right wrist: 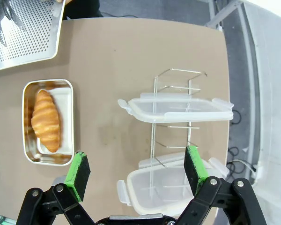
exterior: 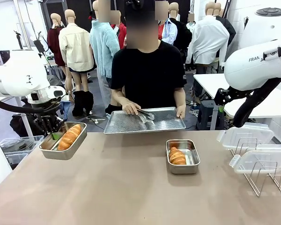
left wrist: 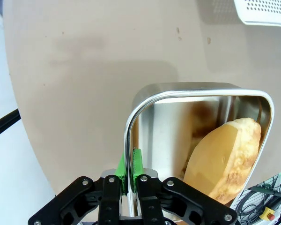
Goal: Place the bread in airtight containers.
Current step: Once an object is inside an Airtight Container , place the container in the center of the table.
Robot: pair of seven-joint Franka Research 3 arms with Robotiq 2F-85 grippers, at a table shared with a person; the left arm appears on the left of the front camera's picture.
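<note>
Two steel airtight containers each hold one golden croissant. The left container (exterior: 79,133) is at the table's left edge with bread (exterior: 69,137) lying in it. My left gripper (exterior: 54,134) is shut on its near rim; in the left wrist view the gripper (left wrist: 131,164) pinches the container's rim (left wrist: 129,126) between its green pads, beside the croissant (left wrist: 225,159). The right container (exterior: 193,158) with its croissant (exterior: 177,156) sits mid-table. My right gripper (right wrist: 136,168) hangs open high above the table, with that container (right wrist: 68,117) and croissant (right wrist: 46,121) below left.
A perforated metal tray (exterior: 168,123) lies at the far edge, with the person's hands and tongs (exterior: 145,115) on it. A wire rack (right wrist: 173,126) on the right side carries two clear lids (right wrist: 178,108) (right wrist: 164,190). Bare tabletop spreads between the tins and in front.
</note>
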